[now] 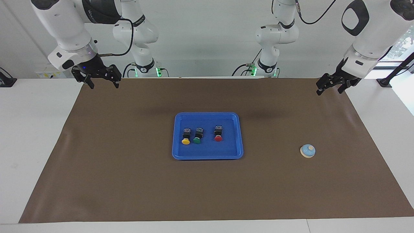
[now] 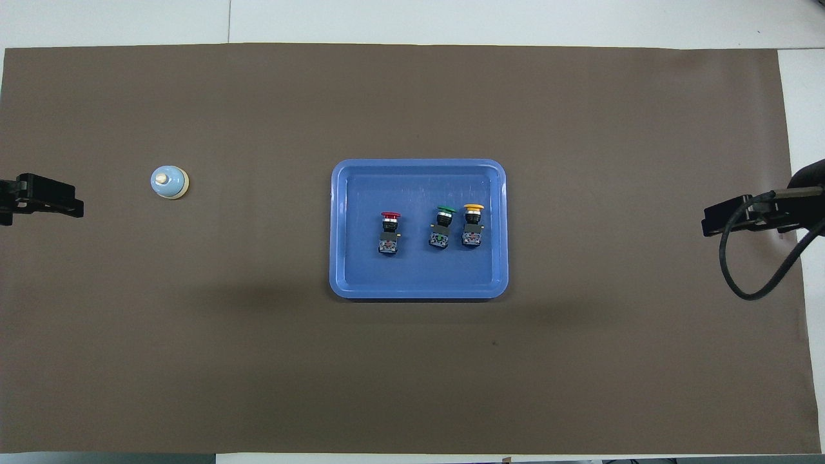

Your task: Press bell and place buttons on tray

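The blue tray (image 1: 207,156) (image 2: 417,169) lies in the middle of the brown mat. In it lie three buttons in a row: the yellow one (image 1: 186,136) (image 2: 472,226), the green one (image 1: 197,135) (image 2: 442,227) and the red one (image 1: 218,133) (image 2: 389,232). The light-blue bell (image 1: 307,150) (image 2: 169,182) stands alone on the mat toward the left arm's end. My left gripper (image 1: 330,88) (image 2: 64,200) hangs open over the middle of the mat's edge at that end. My right gripper (image 1: 103,84) (image 2: 715,222) hangs open over the middle of the edge at its own end. Both hold nothing.
The brown mat (image 1: 129,181) covers most of the white table (image 1: 32,129). A black cable (image 2: 741,270) loops down from the right gripper's wrist. The two arm bases (image 1: 145,68) stand at the table's edge by the robots.
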